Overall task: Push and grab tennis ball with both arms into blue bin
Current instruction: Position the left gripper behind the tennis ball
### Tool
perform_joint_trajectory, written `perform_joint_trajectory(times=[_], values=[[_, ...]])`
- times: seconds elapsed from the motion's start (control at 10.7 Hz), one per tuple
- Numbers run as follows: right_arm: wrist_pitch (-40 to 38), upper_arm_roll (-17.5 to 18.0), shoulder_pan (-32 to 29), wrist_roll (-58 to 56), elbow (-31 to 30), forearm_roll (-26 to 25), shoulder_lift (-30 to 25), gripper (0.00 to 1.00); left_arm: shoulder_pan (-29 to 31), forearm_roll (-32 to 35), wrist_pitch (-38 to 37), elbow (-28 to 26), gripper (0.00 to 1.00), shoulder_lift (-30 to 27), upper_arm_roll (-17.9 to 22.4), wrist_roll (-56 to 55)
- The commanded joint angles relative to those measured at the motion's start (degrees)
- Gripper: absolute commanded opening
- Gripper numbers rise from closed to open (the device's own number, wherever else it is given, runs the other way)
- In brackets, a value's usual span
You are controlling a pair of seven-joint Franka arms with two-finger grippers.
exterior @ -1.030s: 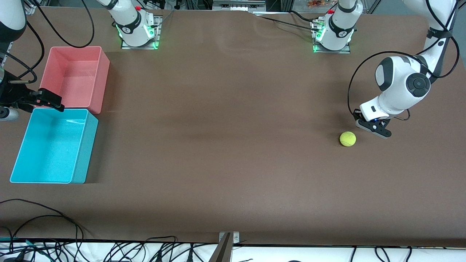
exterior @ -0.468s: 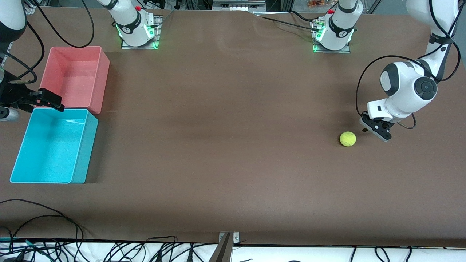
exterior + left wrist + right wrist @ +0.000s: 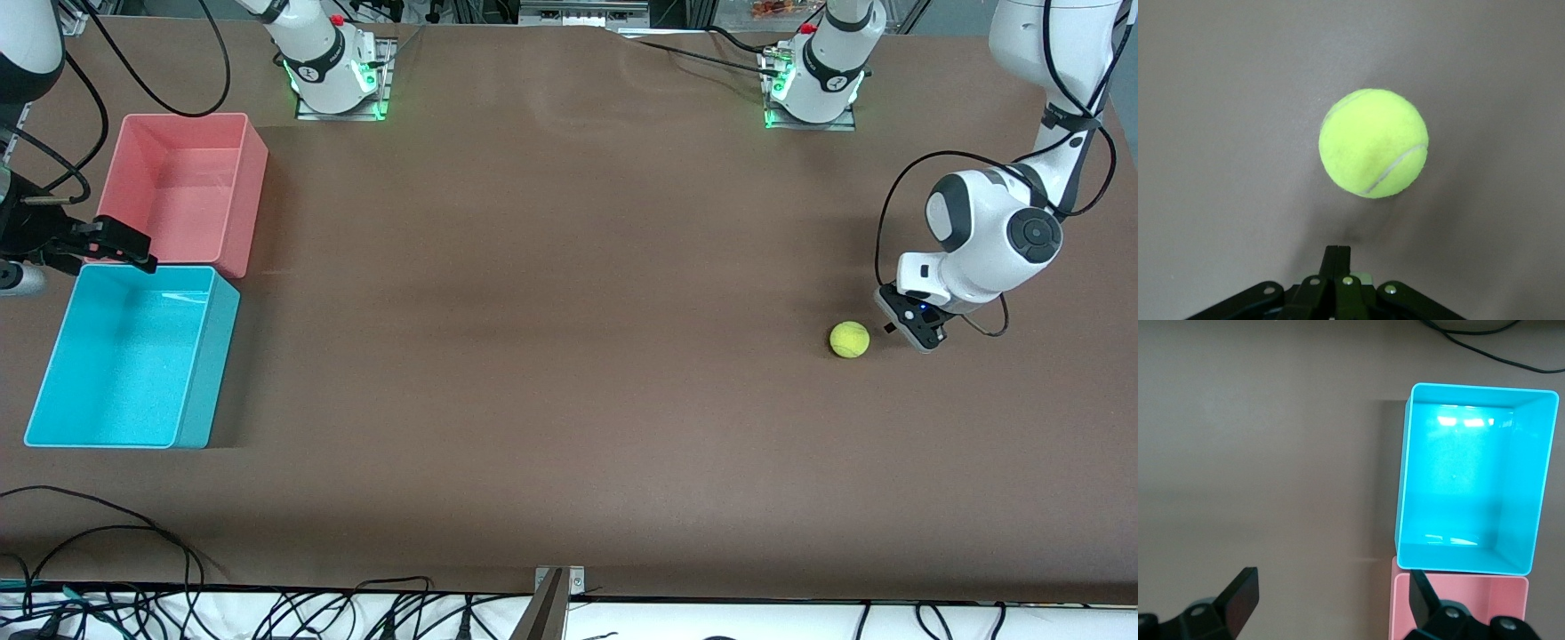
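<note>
The yellow-green tennis ball [image 3: 849,340] [image 3: 1373,143] rests on the brown table toward the left arm's end. My left gripper [image 3: 890,327] [image 3: 1337,251] is low beside it, on the side toward the left arm's end. Its fingers are shut together on nothing, and a small gap separates them from the ball. The blue bin [image 3: 124,356] [image 3: 1458,487] lies empty at the right arm's end. My right gripper [image 3: 116,253] [image 3: 1331,593] hangs open over the seam between the blue bin and the pink bin, holding nothing.
A pink bin [image 3: 178,187] [image 3: 1458,607], also empty, touches the blue bin on the side farther from the front camera. Both arm bases [image 3: 333,76] [image 3: 813,80] stand along the table's back edge. Cables [image 3: 133,551] lie at the front edge.
The left arm's wrist has turned and its gripper has dropped slightly, lining up beside the ball. The ball and the right arm have not moved.
</note>
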Motion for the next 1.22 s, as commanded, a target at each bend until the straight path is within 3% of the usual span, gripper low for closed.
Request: perform_joint_trajectory(times=[0.0, 0.56, 1.12], values=[[-0.65, -0.03, -0.15, -0.79, 1.08, -0.27, 0.26, 1.0, -0.07, -0.99, 0.26, 3.36, 0.0, 2.88, 0.09, 8.13], [-0.91, -0.03, -0.06, -0.79, 1.26, -0.27, 0.26, 1.0, 0.36, -1.42, 1.05, 5.03, 0.0, 5.26, -0.44, 18.15], [-0.65, -0.12, -0.33, -2.37, 1.26, 0.61, 0.26, 1.0, 0.19, -1.43, 1.05, 5.03, 0.0, 5.35, -2.37, 18.43]])
